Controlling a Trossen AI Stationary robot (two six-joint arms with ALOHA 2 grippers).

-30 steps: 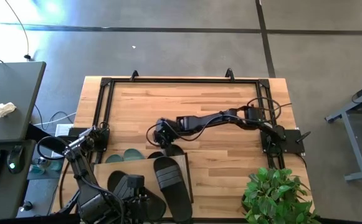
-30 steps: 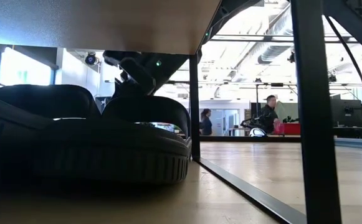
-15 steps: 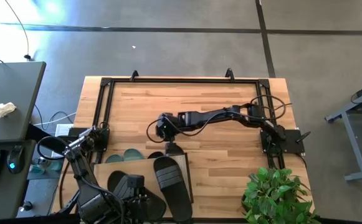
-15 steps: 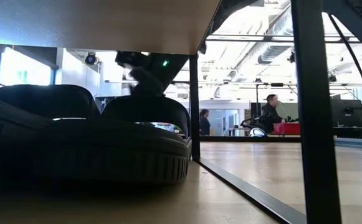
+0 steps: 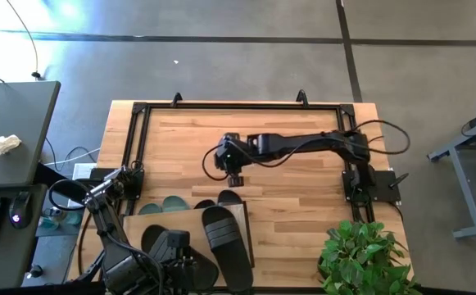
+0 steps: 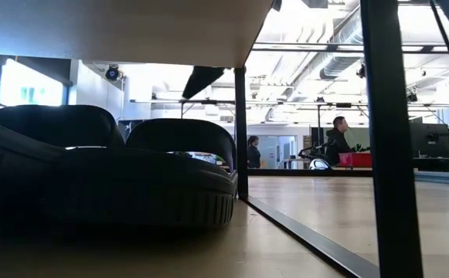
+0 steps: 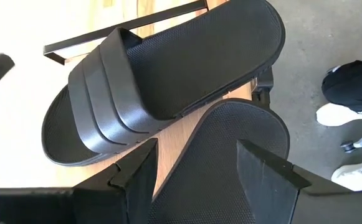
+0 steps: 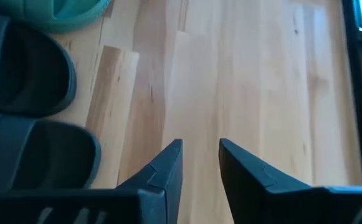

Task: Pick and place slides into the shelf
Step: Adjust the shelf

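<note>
The right gripper [image 5: 236, 178] is held over bare tabletop [image 5: 287, 188], fingers slightly parted, nothing gripped. The left gripper [image 7: 193, 177] is spread above a black slide [image 7: 230, 162] on the shelf [image 5: 184, 220] — another black slide [image 7: 162, 81] lies beside.

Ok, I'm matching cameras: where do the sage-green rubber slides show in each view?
High view: the sage-green rubber slides peek out at the far edge of the light wood shelf.
Low view: cannot make them out.
Left wrist view: not in it.
Right wrist view: cut off at the picture's edge.
Shared landmark: the larger wooden tabletop.
</note>
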